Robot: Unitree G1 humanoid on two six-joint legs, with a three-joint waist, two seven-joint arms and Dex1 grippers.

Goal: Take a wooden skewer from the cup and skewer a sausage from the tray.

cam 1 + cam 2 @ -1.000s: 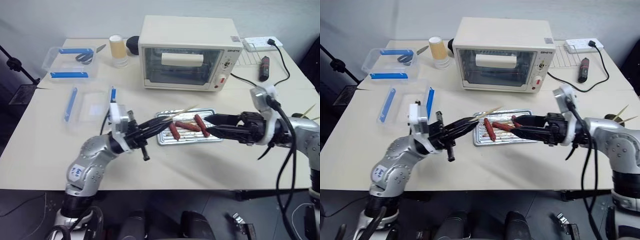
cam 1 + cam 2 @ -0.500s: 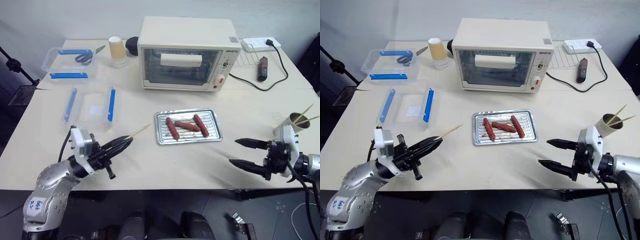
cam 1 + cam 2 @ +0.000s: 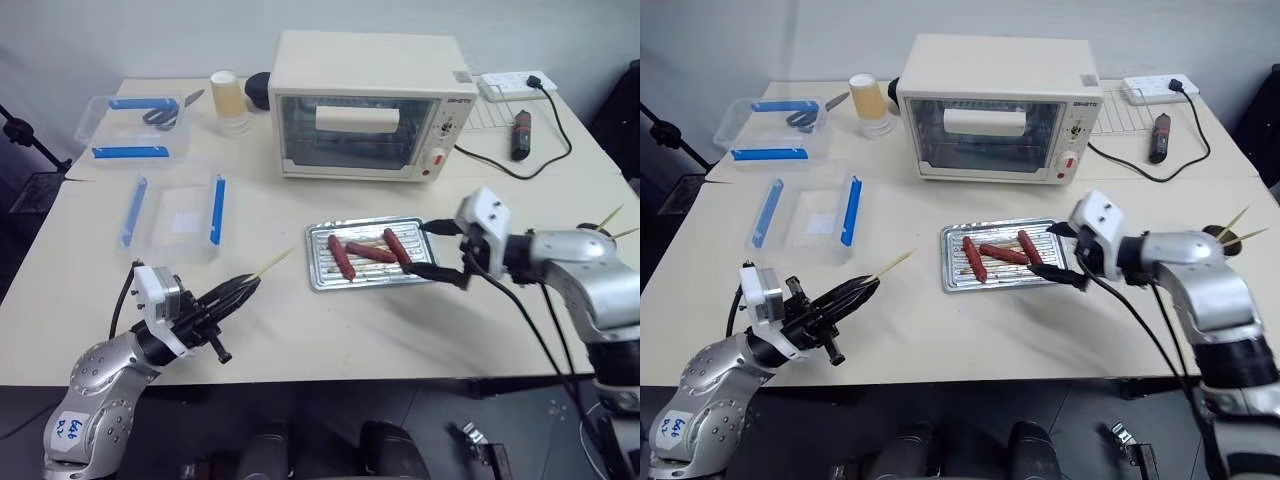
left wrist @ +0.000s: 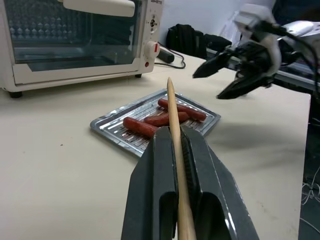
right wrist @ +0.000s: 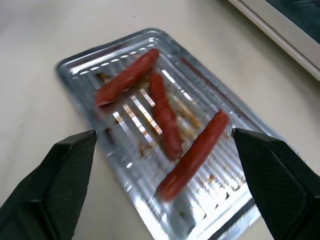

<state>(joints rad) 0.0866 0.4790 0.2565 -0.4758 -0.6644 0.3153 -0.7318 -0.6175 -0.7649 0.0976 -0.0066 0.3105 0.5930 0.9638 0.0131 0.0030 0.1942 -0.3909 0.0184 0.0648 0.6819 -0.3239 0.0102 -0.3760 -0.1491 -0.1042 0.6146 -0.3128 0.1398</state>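
- The left gripper [image 3: 243, 287] hangs over the front left part of the desk [image 3: 300, 330]; its fingers [image 4: 200, 165] are closed on the wooden skewer [image 3: 272, 264], which juts out past the fingertips with its point aimed toward the tray [image 3: 322, 280].
- The right gripper [image 3: 1065, 252] sits at the right end of the tray; its fingers [image 5: 70, 170] are spread wide with nothing between them; one finger stands beyond the tray's far right corner, the other by its near right corner.
- The tray lies near the middle of the desk, in front of the toaster oven [image 3: 365, 105]; three sausages lie in it, apart from the skewer's tip.
- The sausage [image 3: 398, 246] nearest the right gripper lies at the tray's right side; a second one [image 3: 341, 256] lies at the left side and a third [image 3: 369, 252] slants between them.
- The cup [image 3: 1230, 236] stands at the right edge of the desk, partly hidden behind the right arm, with more sticks poking out of it.
- Two clear plastic boxes with blue clips [image 3: 172, 205] sit on the left part of the desk; a stack of yellowish cups [image 3: 228, 100] stands by the oven's left side near the far edge.
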